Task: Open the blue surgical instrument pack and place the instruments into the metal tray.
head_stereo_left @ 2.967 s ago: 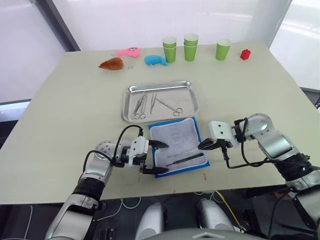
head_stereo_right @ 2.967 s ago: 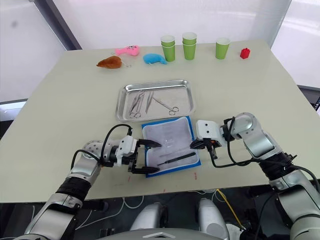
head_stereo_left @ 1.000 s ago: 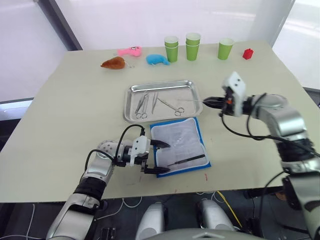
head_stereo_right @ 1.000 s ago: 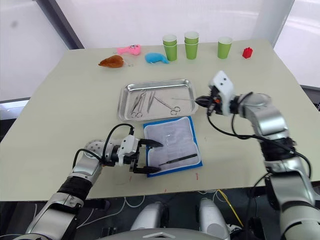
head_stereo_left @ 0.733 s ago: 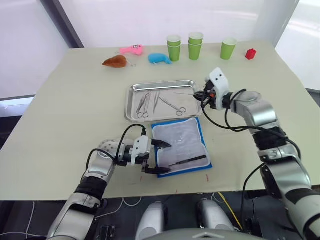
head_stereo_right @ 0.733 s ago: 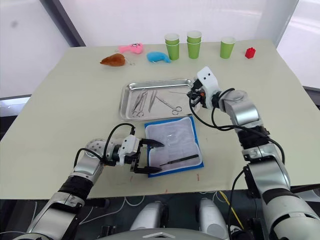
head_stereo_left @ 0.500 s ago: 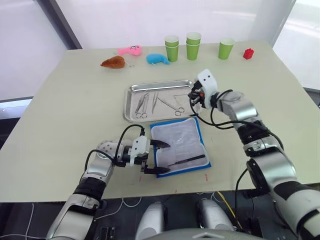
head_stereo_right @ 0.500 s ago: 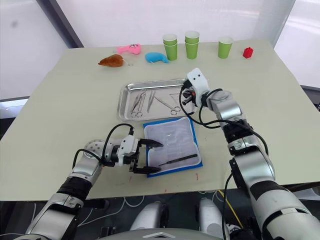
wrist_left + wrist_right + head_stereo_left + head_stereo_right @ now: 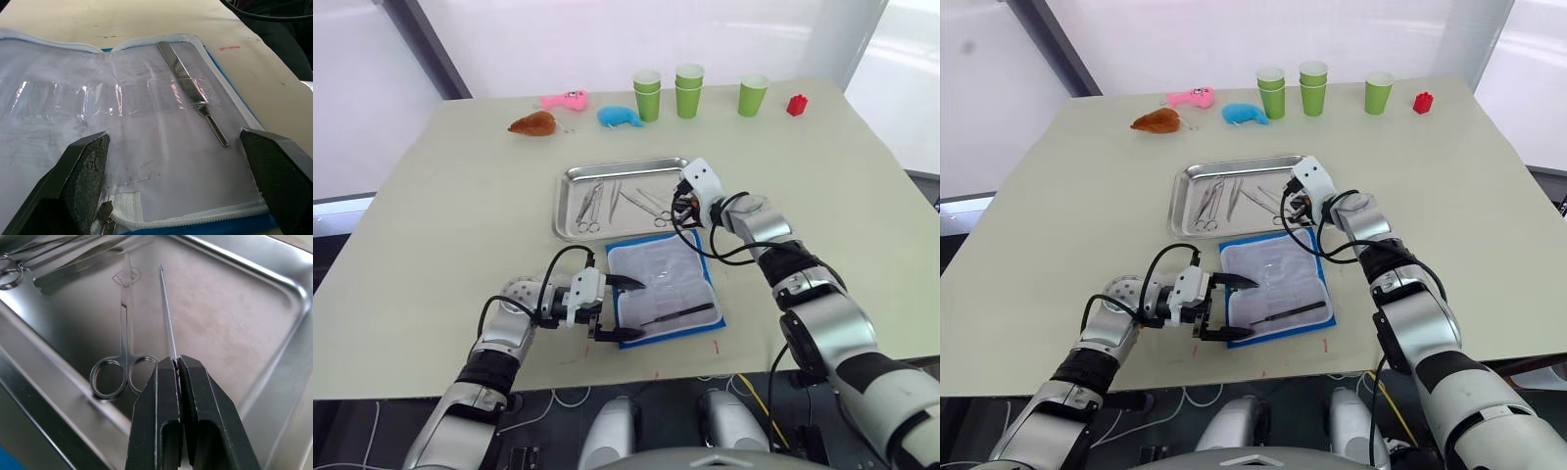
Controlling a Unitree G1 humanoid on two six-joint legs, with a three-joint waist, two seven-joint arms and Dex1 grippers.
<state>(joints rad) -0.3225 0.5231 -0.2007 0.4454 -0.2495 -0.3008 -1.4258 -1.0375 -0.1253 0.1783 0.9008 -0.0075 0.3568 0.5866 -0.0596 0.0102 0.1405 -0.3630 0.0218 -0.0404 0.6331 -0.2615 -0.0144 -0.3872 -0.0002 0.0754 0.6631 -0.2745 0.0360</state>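
Since three seconds ago the right tool (image 9: 677, 207) has left the pack's right edge, swung up and across, and now hangs over the right end of the metal tray (image 9: 570, 201) with a thin probe (image 9: 167, 320) pinched in it.

From the head views, the blue surgical instrument pack (image 9: 663, 287) lies open on the desk (image 9: 440, 225) just in front of the tray, lining up, with one dark-looking instrument (image 9: 677, 313) left on its near part, lying crosswise. The left tool (image 9: 618, 307) sits at the pack's left edge, fingers spread wide, one on the lining and one at the near corner, holding nothing. In the tray lie scissors (image 9: 588, 208) and other thin instruments toward its left and middle. Green cups (image 9: 687, 90) and small toys (image 9: 618, 117) stand well apart at the far edge.

The left wrist view shows what the head views cannot: the remaining piece is a scalpel handle (image 9: 191, 88), tucked under a clear sleeve, its long axis running between the spread fingers.

The right wrist view shows the fingers shut tight on the probe's near end. The probe points away from the tool along the tray floor, just beside ring-handled scissors (image 9: 120, 357) and roughly parallel to them. Whether its tip already touches the steel cannot be told. The release, judging from this, turns on the probe lying wholly inside the rim; the right arm is the nearer one to the tray, the left to the scalpel handle.
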